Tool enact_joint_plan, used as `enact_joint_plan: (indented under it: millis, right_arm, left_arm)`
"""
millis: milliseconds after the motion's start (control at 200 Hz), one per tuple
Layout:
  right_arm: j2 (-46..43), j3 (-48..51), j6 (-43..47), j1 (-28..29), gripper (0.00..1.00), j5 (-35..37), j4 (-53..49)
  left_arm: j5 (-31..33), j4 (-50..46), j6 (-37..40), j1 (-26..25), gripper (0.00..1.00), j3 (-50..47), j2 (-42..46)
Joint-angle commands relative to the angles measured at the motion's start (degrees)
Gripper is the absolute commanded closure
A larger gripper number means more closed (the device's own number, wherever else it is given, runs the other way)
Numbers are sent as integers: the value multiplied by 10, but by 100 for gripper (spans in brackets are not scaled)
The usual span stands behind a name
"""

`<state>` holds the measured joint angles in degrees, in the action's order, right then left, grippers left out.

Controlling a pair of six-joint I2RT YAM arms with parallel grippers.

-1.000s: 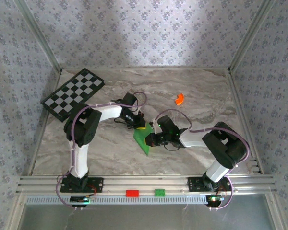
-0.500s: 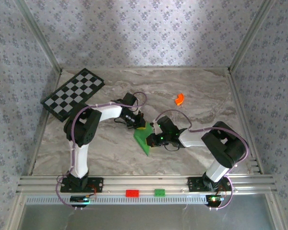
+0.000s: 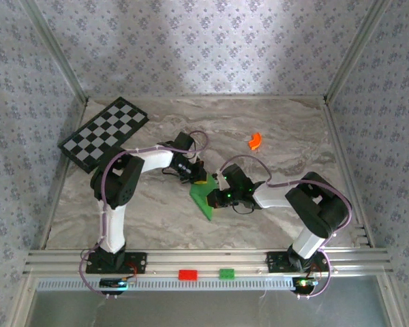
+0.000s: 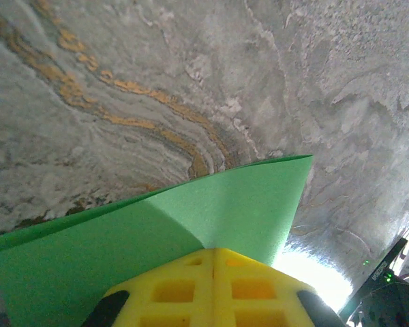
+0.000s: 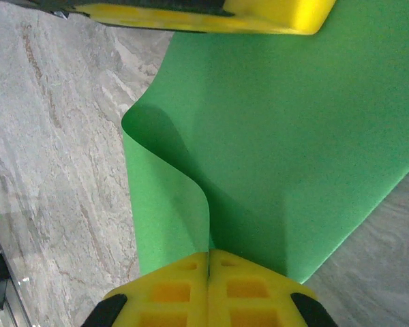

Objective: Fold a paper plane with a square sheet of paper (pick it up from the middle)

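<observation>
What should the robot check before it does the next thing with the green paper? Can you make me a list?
1. Left gripper pinching the green paper: ok.
2. Right gripper pinching the paper: ok.
3. Paper lying flat between the grippers: not ok, it bulges in a curl beside the right gripper.
4. Orange piece out of the way: ok, it lies well apart from the paper.
5. Paper edges lined up for a neat fold: cannot tell.
</observation>
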<state>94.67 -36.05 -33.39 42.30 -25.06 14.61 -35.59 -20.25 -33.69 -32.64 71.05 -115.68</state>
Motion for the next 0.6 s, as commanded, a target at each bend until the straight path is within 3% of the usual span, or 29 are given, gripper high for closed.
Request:
enact_joint_plan:
  millis: [0, 595]
  right_arm:
    - [5, -9, 11, 5, 100, 5, -24]
    - [-2, -14, 17, 13, 100, 28, -40]
  left_arm:
    - [4, -10, -2, -4, 95, -12, 10]
    - [5, -10, -3, -5, 95, -12, 12]
